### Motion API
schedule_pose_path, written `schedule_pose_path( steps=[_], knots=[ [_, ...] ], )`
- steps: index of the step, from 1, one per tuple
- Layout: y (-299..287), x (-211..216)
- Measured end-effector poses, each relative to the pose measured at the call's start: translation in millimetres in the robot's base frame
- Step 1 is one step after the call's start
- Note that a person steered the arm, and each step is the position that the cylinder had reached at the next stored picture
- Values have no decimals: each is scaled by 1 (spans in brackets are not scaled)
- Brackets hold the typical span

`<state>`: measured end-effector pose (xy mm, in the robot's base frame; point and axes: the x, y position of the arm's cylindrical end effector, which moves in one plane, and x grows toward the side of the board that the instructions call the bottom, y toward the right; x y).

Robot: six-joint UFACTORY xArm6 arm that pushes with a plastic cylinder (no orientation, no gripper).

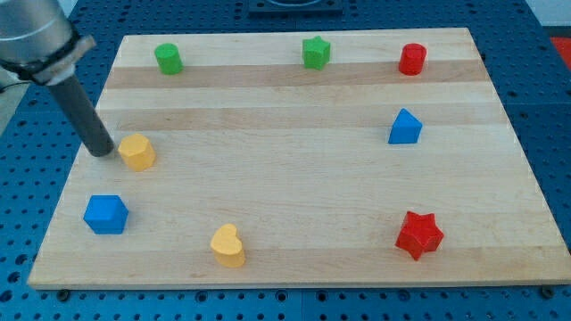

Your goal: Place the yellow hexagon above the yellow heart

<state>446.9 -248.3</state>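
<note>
My tip (103, 152) sits on the surface (294, 169) just beside the yellow hexagon (137, 152), on its view-left side; contact unclear. No end effector jaws here, just a bare rod, so nothing is gripped. Yellow heart (227, 245) lies toward the view's bottom and right of the hexagon, well apart. Blue cube (106, 214) is below-left of the hexagon.

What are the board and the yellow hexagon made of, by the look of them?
Board: pale wood, matte; long grain and lighter and darker glued strips show. Yellow hexagon: uniform opaque colour with a slight sheen and soft edges, so likely painted wood or plastic; can't tell which. My tip sits just to its view-left.
</note>
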Motion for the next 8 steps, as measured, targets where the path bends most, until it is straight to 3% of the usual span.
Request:
schedule_pose_path(
  steps=[2, 3, 7, 8],
  knots=[
    [108, 0],
    [131, 0],
    [172, 22],
    [179, 47]
  ],
)
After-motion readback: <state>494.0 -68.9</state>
